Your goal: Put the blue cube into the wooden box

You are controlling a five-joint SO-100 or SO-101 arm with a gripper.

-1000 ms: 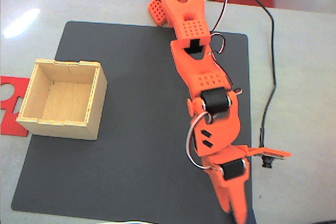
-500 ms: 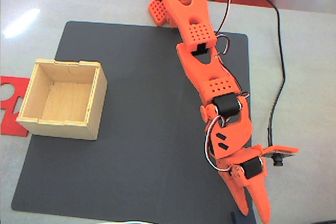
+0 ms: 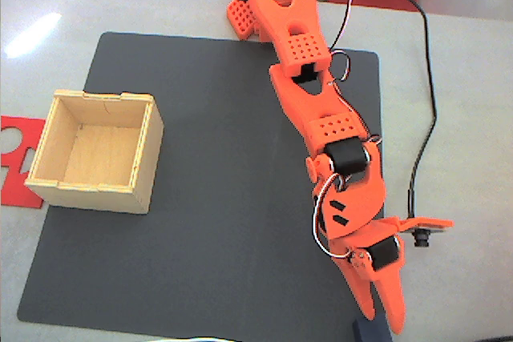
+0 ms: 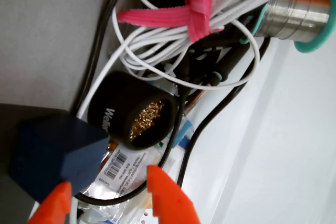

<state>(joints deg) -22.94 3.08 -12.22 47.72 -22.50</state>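
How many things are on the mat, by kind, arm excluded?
Box: 1
Cube: 1, at the mat's near edge by the gripper
Total: 2

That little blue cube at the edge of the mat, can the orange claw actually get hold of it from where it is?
Probably yes. In the wrist view the blue cube sits just ahead of the claw, whose fingers stand apart, nothing between them. In the fixed view the claw hangs right over the cube at the mat's bottom edge.
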